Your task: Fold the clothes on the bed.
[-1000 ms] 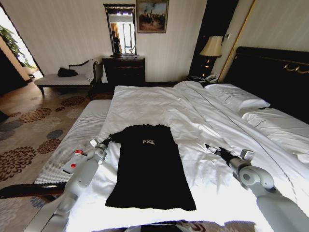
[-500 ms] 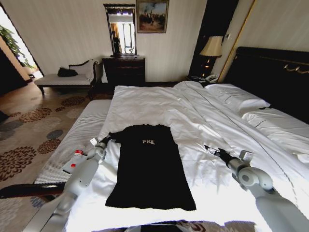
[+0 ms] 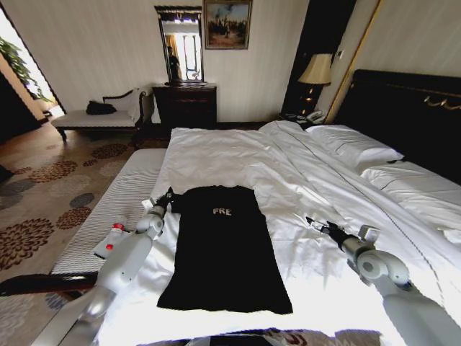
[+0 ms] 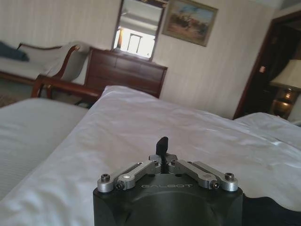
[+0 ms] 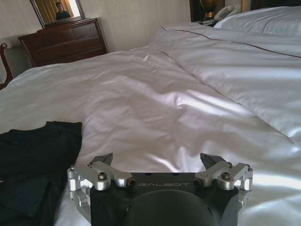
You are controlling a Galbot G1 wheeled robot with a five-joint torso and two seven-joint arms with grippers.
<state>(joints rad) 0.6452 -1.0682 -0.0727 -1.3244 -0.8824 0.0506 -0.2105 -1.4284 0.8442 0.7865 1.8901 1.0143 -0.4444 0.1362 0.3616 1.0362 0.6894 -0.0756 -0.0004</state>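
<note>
The black T-shirt (image 3: 223, 249) lies flat on the bed's white duvet (image 3: 238, 155) at full body width, with white chest lettering facing up. My left gripper (image 3: 167, 197) is shut on the shirt's left sleeve, lifting it. In the left wrist view the left gripper (image 4: 162, 143) points over bare duvet, with a strip of the shirt (image 4: 275, 212) beside the gripper body. My right gripper (image 3: 315, 224) rests open over the duvet, well apart from the shirt's right edge. The right wrist view shows the right gripper (image 5: 157, 160) spread wide, with the shirt (image 5: 37, 155) off to one side.
A grey striped bench (image 3: 122, 194) runs along the bed's left side with a small red-and-white packet (image 3: 112, 241) on it. Pillows (image 3: 360, 148) and the dark headboard (image 3: 410, 108) are at the right. A dresser (image 3: 185, 104) and a chaise (image 3: 101, 115) stand by the far wall.
My left gripper has risen and moved slightly farther away and right, along the shirt's left shoulder. The right arm has barely moved, and the shirt lies as before apart from its lifted left sleeve.
</note>
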